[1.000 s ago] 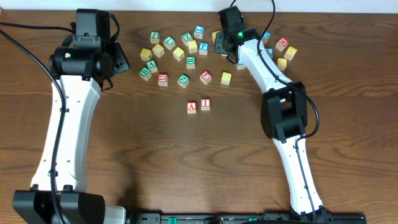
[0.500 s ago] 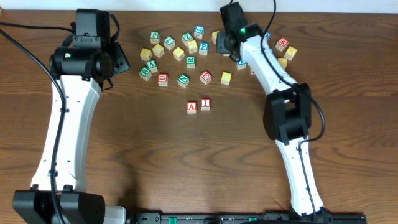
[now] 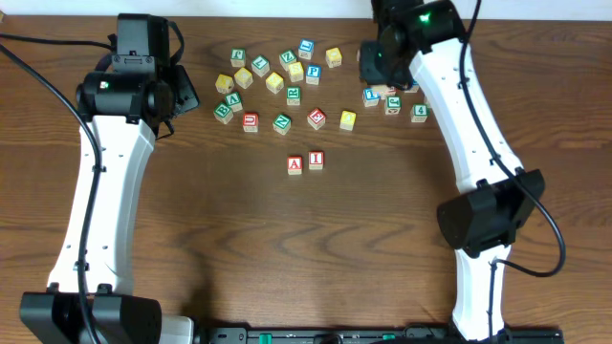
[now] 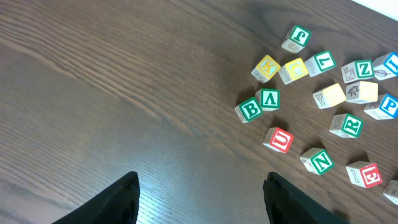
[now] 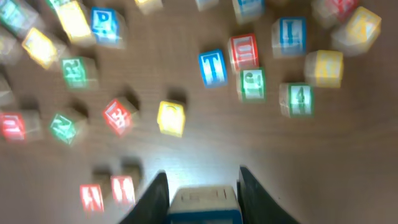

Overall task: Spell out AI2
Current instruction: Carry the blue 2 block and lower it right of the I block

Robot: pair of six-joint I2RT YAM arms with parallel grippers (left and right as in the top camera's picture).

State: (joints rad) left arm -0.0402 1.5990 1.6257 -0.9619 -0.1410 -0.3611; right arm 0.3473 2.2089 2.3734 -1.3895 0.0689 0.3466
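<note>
At the overhead frame's centre, the A block (image 3: 295,164) and I block (image 3: 316,160) sit side by side. Toward the upper right, the right gripper (image 5: 203,186) clamps a blue-edged block (image 5: 203,204), its character hidden. The left gripper (image 4: 202,202), upper left, hangs with jaws spread.

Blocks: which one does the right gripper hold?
The white block with a blue edge, clamped in the right gripper at the bottom of the right wrist view. The rest lie loose on the table.
</note>
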